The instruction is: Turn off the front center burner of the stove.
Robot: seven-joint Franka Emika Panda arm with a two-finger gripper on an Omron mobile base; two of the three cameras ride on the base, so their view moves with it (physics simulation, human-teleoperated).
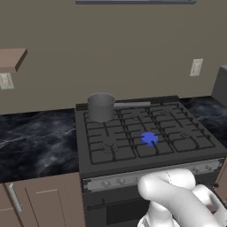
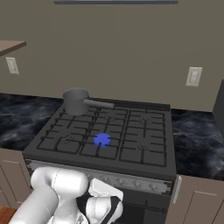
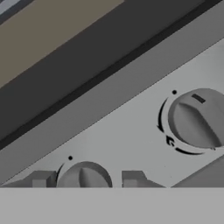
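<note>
The stove (image 1: 186,144) (image 2: 144,151) is a black gas range with grid grates. Its front center burner (image 1: 149,138) (image 2: 102,139) glows bright blue. Along the front runs a silver knob strip (image 1: 119,179) (image 2: 144,184). My arm reaches down in front of that strip. In the hand view my gripper (image 3: 83,180) straddles a small grey knob (image 3: 84,176), with one dark fingertip (image 3: 41,179) at its left edge and the other just off its right. Whether they press on it I cannot tell. A larger-looking knob (image 3: 197,119) sits up and to the right.
A grey saucepan (image 1: 101,106) (image 2: 75,101) stands on the back left burner, handle pointing right. Dark marble counters (image 1: 35,137) (image 2: 197,135) flank the stove, above brown cabinet doors (image 1: 48,199). The oven door (image 1: 119,208) is below the knobs.
</note>
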